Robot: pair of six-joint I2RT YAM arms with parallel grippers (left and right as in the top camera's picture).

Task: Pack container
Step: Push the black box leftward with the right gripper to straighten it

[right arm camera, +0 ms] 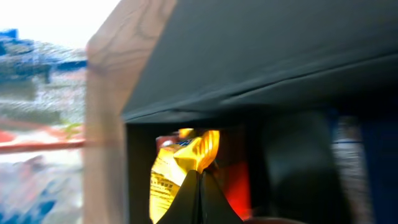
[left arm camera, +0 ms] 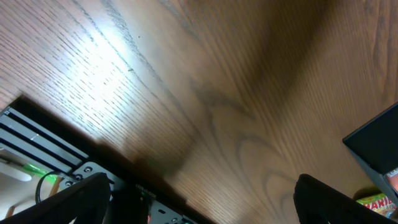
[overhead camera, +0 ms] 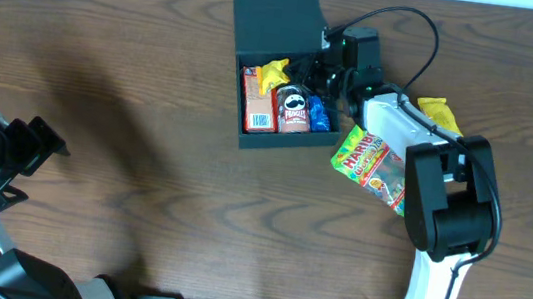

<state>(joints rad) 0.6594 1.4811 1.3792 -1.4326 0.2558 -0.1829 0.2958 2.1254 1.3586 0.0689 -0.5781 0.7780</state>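
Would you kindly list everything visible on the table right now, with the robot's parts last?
dark teal-black square cardboard box: one, lid open, top centre of wooden table
red-and-white carton: one, inside box, left
yellow snack packet: one, inside box, far side
red Pringles can: one, inside box, middle
blue packet: one, inside box, right
green-yellow Haribo bag: one, right of box
second yellow packet: one, partly under right arm
left gripper: black, open, left edge
right gripper: black, shut, inside box
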